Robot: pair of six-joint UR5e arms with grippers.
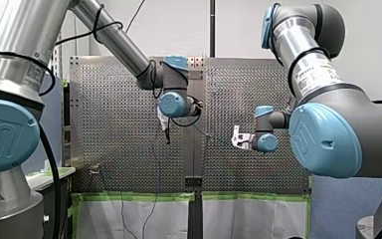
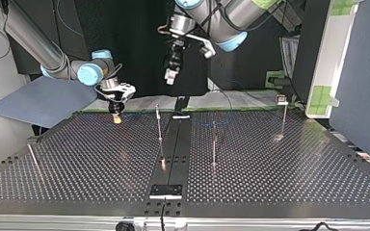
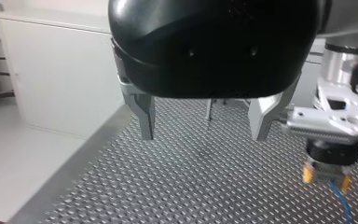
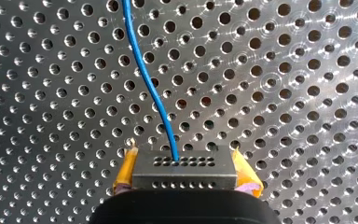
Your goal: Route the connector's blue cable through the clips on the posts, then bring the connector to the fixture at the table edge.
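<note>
In the right wrist view a grey connector (image 4: 184, 170) with rows of small holes sits clamped between my right gripper's (image 4: 185, 173) yellow pads (image 4: 125, 170). Its blue cable (image 4: 149, 79) runs ahead over the perforated plate. At the top view's left, my right gripper (image 2: 117, 117) hangs just above the table's far side. My left gripper (image 3: 205, 128) stands open with nothing between its metal fingers (image 3: 145, 116), raised above the table (image 2: 171, 77). Beside it in the left wrist view are my right gripper (image 3: 326, 175) and the blue cable (image 3: 341, 203). Thin posts (image 2: 159, 122) (image 2: 214, 139) stand mid-table.
A post with a clip on top (image 2: 283, 113) stands at the top view's far right, and a leaning post (image 2: 31, 154) at its left. A fixture plate (image 2: 166, 191) lies at the near table edge, at the end of a dark centre strip (image 2: 176, 139). A white cabinet (image 3: 60, 79) borders the table.
</note>
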